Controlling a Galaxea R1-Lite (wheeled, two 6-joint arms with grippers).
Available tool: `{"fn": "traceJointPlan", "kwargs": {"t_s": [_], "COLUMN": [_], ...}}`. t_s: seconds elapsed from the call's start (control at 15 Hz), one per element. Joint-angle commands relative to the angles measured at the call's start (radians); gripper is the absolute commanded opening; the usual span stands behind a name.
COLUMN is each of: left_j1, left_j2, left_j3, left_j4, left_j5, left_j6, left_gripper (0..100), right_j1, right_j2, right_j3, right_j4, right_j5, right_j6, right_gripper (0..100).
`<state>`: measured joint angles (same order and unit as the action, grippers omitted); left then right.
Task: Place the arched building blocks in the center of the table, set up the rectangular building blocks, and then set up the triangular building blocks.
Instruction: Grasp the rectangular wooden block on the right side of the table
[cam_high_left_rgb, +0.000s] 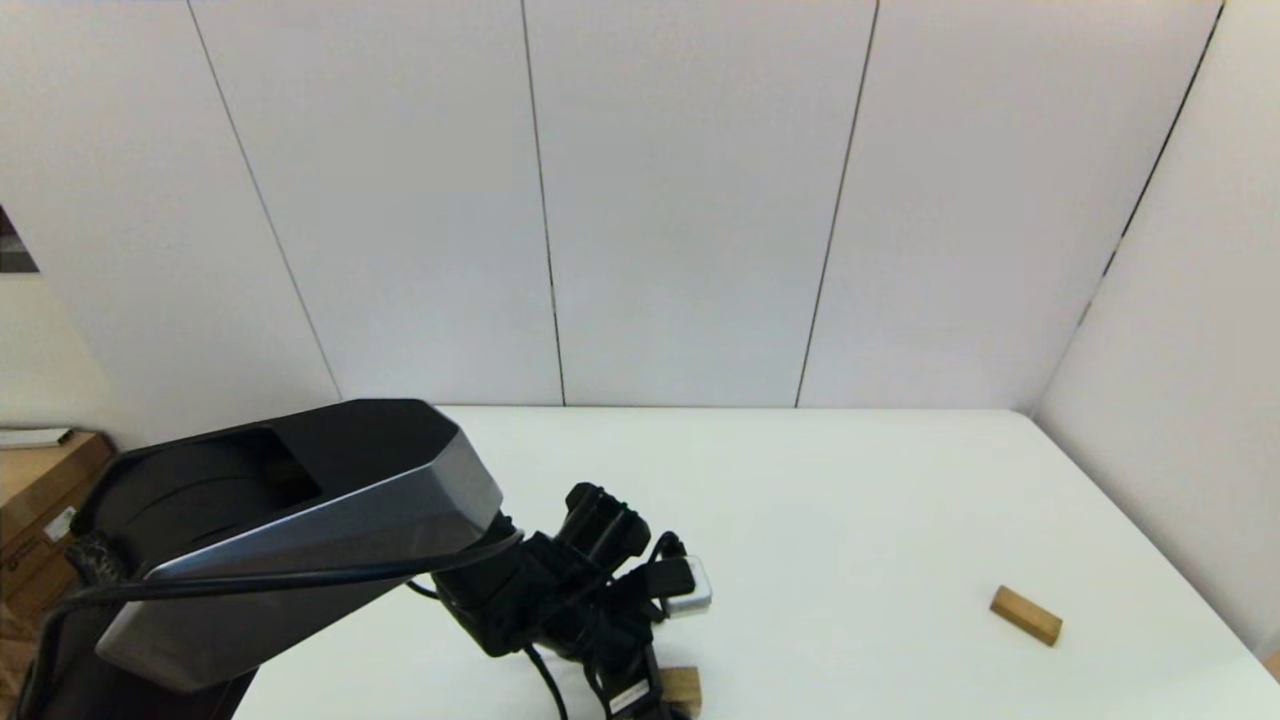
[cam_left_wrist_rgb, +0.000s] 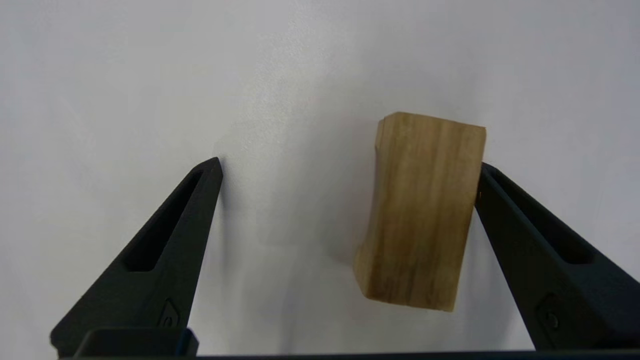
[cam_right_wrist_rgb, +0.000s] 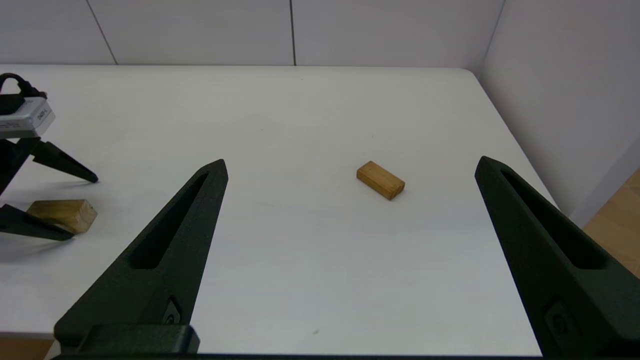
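The left arm reaches from the left side over the near part of the desk (cam_high_left_rgb: 850, 500), and its gripper (cam_left_wrist_rgb: 345, 185) hangs low over the white surface close to the near edge. Its fingers (cam_left_wrist_rgb: 165, 240) are spread wide and hold nothing. Between them lies the arch block (cam_left_wrist_rgb: 422, 210), a light tan wooden piece with a shallow curved hollow along one long side. It lies flat on the desk. One finger touches or nearly touches its side, and the other finger is well apart from it. In the head view only a small corner of this block shows, at the near edge of the desk under the gripper.

Further to the right, near the right edge of the desk, lies the plain bar (cam_high_left_rgb: 1026, 615), a solid tan-brown wooden piece. It lies flat, turned at an angle to the desk edges, and nothing touches it.

The right gripper (cam_right_wrist_rgb: 350, 170) is held back above the near right part of the desk. Its fingers (cam_right_wrist_rgb: 165, 250) are also spread wide and empty, well apart from the bar.
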<state>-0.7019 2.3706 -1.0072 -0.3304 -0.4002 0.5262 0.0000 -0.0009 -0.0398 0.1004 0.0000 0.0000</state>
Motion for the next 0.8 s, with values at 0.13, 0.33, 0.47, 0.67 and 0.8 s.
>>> {"fn": "traceJointPlan", "kwargs": {"t_s": [0.13, 0.33, 0.47, 0.67, 0.8], "left_j1": [-0.002, 0.001, 0.004, 0.013, 0.012], "left_j2": [-0.045, -0.142, -0.252, -0.551, -0.789], "left_j3": [0.019, 0.015, 0.019, 0.025, 0.025], "left_j4": [0.001, 0.004, 0.010, 0.117, 0.297], "left_j5": [-0.008, -0.009, -0.011, -0.005, 0.035], "left_j6": [0.008, -0.002, -0.031, -0.087, -0.094], "left_gripper": [100, 100, 100, 100, 100], "right_j1": [0.000, 0.000, 0.000, 0.000, 0.000], "right_j2": [0.001, 0.001, 0.001, 0.001, 0.001], "right_j3": [0.000, 0.000, 0.000, 0.000, 0.000], "right_j4": [0.001, 0.001, 0.001, 0.001, 0.001], "right_j5": [0.000, 0.000, 0.000, 0.000, 0.000], "right_j6": [0.000, 0.000, 0.000, 0.000, 0.000], "right_gripper": [100, 100, 100, 100, 100]}}
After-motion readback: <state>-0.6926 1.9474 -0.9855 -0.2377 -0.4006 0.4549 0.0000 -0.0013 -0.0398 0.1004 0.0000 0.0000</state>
